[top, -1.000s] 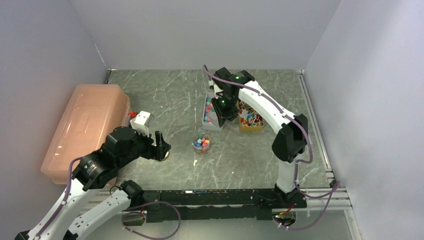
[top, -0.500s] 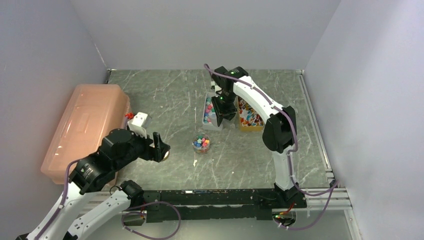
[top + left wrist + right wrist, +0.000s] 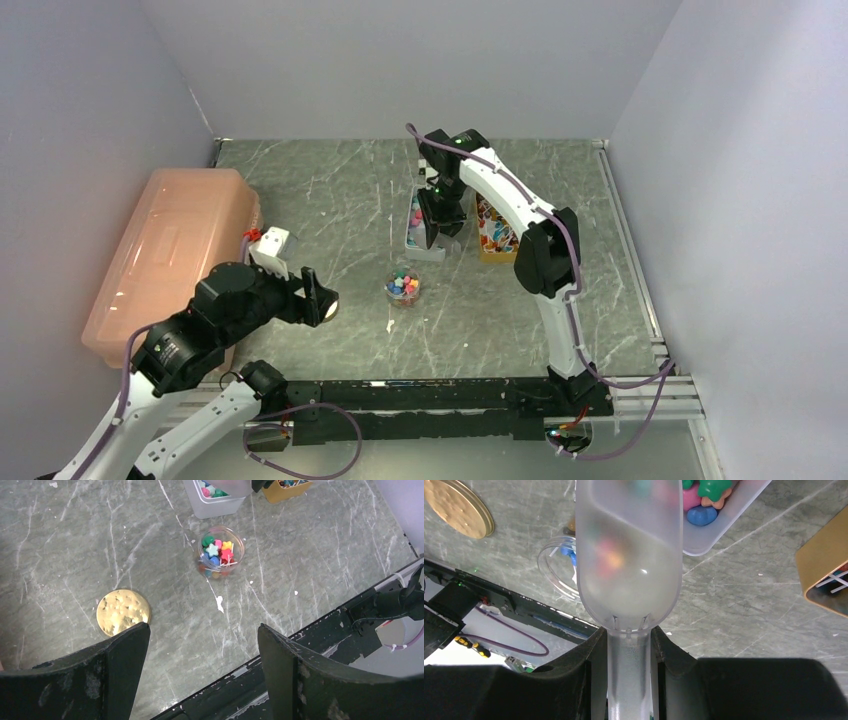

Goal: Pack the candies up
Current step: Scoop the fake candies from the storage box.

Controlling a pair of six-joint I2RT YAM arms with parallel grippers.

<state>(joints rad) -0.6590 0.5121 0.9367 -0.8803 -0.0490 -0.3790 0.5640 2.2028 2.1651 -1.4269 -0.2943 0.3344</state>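
1. Starting outward of the left pincer (image 3: 202, 635), on its left side, we find an orange lidded bin (image 3: 175, 250). It does not look involved in the step in hand.
2. The left pincer hangs with its fingers wide apart and holds nothing. A gold lid (image 3: 123, 612) lies flat on the tabletop (image 3: 325, 555) just ahead of its left finger. We judge the pincer waits there to take up the lid once filling is done.
3. Further ahead of that pincer, a little to its right, the glass jar (image 3: 220, 552) stands upright and open, partly filled with candies (image 3: 216, 555). Nothing stands between pincer and jar.
4. Beyond the jar sits a clear tray (image 3: 719, 535) with more candies loose inside, which we take for the supply.
5. The right pincer (image 3: 629, 645) is clamped on the handle of a frosted scoop (image 3: 629, 555), whose bowl points away from it near the tray's edge. The jar's rim shows under the bowl's left side. Gripping the handle keeps the fingers out of the sweets, we think. Pink and yellow blurs show through the bowl; we cannot tell whether they are a load or the jar beneath.
6. To the right of that pincer a yellow box (image 3: 824, 575) stands close by the tray. A swing that way risks a knock, while the way to the jar looks free.
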